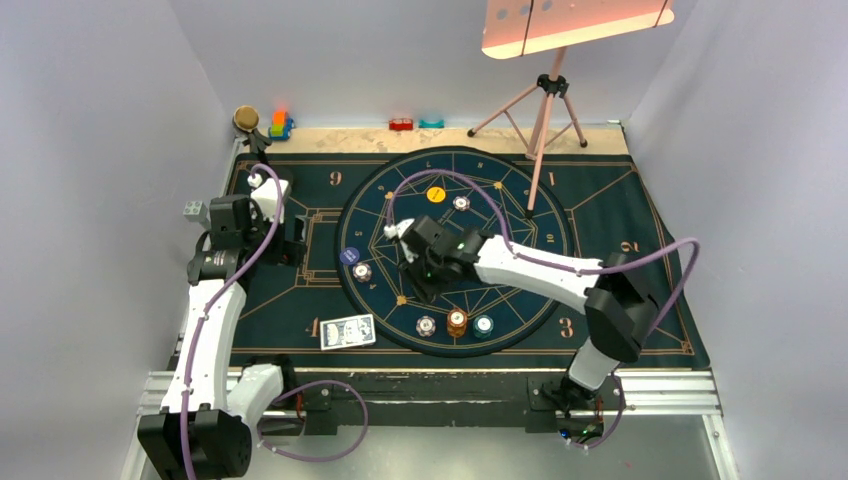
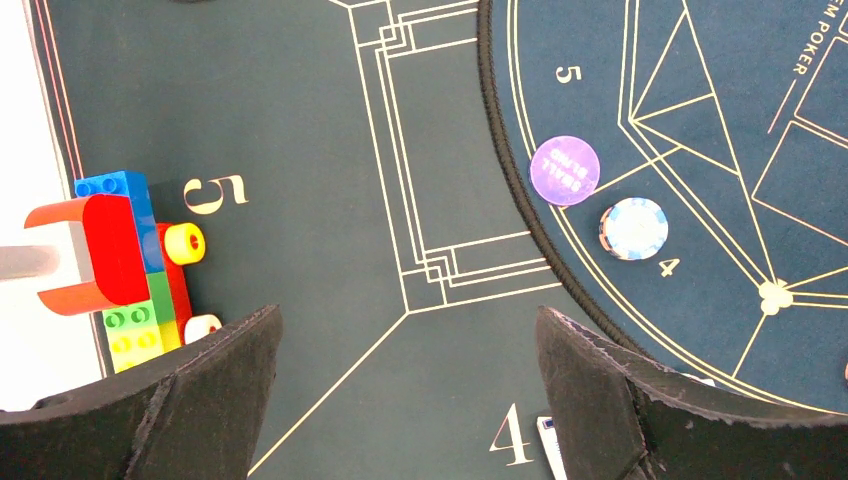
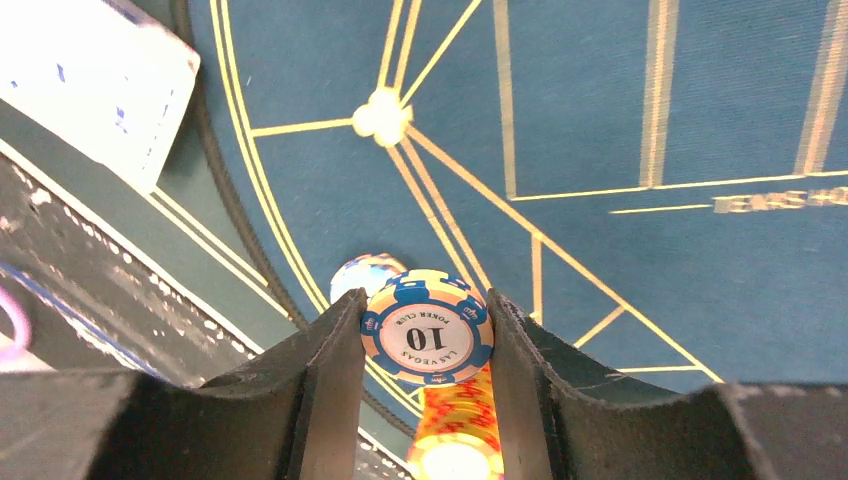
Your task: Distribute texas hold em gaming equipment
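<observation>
Right end effector [image 3: 425,300]: pressed onto the rim of a round chip marked 10 [image 3: 427,335]. The chip has a cream face with blue edge blocks and is held flat, clear of the mat. This end effector stands over the left half of the round field of the dark blue mat [image 1: 620,200], a cloth-like sheet with gold lines lying on the table.

In the right wrist view an orange stack [image 3: 455,420] shows just under the held chip. It is blurred, so whether the two touch cannot be told. A pale chip [image 3: 365,272] lies beside it.

Left end effector [image 2: 410,340]: spread wide with nothing between its dark, rough-surfaced fingers [image 2: 215,385]. It hangs over the mat's left panel between the gold figures 5 and 4.

Inside the circle's left rim lie a purple chip [image 2: 565,170] and a white chip [image 2: 634,228], close together. On the far side lie an orange disc [image 1: 436,194] and a second white chip [image 1: 461,203]. Along the near rim, a teal chip [image 1: 484,324] sits to the right of the stack.

The deck of cards [image 1: 348,331], flat and rectangular with a blue-and-white back, lies outside the circle near the figure 4.

Glossy plastic toy blocks [image 2: 130,260] stand at the mat's left edge beside the left end effector. A pink tripod [image 1: 545,110] stands at the far edge of the table.
</observation>
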Motion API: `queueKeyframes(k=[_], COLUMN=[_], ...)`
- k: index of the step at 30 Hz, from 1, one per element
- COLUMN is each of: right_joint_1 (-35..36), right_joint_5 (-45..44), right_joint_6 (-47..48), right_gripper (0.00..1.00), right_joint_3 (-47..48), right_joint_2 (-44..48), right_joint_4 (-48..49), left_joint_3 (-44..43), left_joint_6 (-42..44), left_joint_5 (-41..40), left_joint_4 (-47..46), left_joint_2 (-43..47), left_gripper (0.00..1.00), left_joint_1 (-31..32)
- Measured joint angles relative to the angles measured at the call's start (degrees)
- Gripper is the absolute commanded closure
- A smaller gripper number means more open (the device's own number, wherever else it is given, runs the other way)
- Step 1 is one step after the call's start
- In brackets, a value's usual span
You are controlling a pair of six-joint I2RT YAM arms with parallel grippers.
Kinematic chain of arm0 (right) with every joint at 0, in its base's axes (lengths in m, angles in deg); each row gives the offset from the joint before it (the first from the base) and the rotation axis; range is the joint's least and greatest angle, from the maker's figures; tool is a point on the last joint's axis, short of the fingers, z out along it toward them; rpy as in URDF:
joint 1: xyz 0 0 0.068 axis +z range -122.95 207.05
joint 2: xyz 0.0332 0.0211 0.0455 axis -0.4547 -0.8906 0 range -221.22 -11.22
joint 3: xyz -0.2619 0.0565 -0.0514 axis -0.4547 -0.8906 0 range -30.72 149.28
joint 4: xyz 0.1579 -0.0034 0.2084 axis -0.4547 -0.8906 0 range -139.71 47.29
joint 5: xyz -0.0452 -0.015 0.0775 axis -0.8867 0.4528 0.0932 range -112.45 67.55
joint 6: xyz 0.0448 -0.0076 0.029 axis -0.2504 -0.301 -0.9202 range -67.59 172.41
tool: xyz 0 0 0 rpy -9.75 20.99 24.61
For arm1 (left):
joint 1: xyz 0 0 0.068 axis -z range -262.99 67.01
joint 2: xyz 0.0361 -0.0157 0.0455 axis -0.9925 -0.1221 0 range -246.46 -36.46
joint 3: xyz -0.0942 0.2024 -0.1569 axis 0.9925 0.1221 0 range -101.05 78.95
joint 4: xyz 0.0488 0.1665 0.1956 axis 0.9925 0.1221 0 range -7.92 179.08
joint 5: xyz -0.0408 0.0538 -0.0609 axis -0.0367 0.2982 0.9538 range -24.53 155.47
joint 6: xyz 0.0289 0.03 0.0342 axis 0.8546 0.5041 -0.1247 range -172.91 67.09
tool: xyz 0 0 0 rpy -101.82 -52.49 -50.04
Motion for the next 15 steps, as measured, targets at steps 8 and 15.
queueKeyframes(k=[8, 15], right_joint_1=[-14.34, -26.62], right_joint_5=[-7.28, -12.02], right_joint_6=[-6.03, -16.17], right_gripper=[1.00, 1.00], right_joint_3=[-1.75, -17.35], right_joint_2=[6.12, 14.67], right_joint_4=[-0.22, -0.24], left_joint_3=[0.02, 0.07], left_joint_6=[0.00, 0.00], left_joint_5=[0.00, 0.22], left_joint_4=[0.00, 0.00], left_joint_2=[0.15, 0.15], left_gripper=[0.00, 0.00], left_joint_1=[0.00, 0.00])
